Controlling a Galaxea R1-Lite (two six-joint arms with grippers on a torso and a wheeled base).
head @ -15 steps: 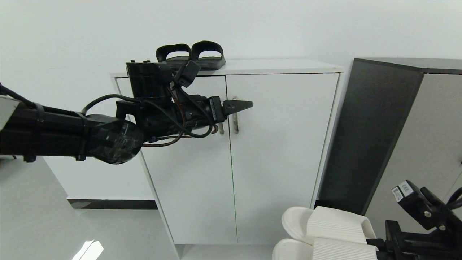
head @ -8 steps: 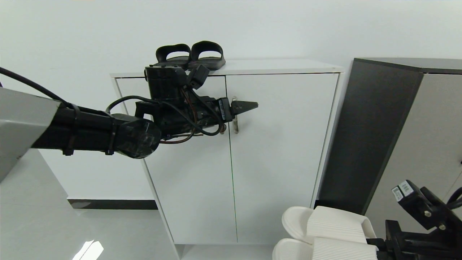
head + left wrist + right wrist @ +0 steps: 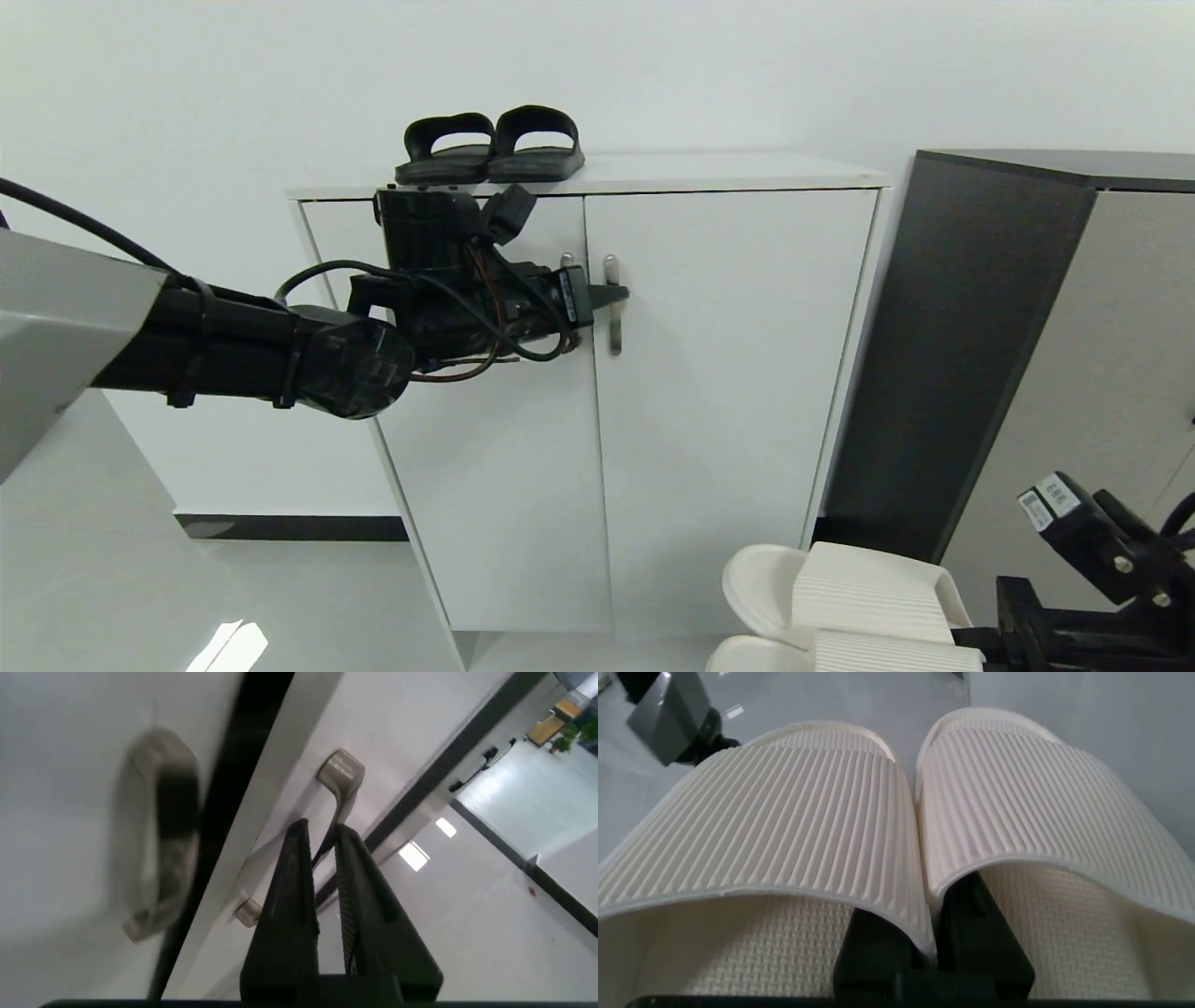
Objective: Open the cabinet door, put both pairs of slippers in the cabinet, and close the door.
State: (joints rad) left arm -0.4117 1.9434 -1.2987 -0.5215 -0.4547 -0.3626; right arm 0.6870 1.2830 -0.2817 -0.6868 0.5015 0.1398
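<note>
A white two-door cabinet [image 3: 728, 392] stands with the right door slightly ajar and the left one closed. A pair of black slippers [image 3: 490, 145] rests on its top. My left gripper [image 3: 611, 297] is at the right door's metal handle [image 3: 613, 317]. In the left wrist view its fingers [image 3: 297, 873] stand close together, with the thin handle bar [image 3: 338, 775] running between them. Low at the right, my right gripper [image 3: 971, 642] is shut on a pair of white ribbed slippers [image 3: 859, 593]. The right wrist view has this pair [image 3: 785, 821] side by side over the gripper [image 3: 934, 938].
A taller dark grey cabinet [image 3: 971, 345] stands right beside the white one. The left door's handle [image 3: 567, 263] sits next to the gripped one. Glossy grey floor [image 3: 112, 579] lies open to the left.
My left gripper has come down and drawn back from beyond the handles onto the right door's handle. The right gripper with the white slippers has sunk slightly.
</note>
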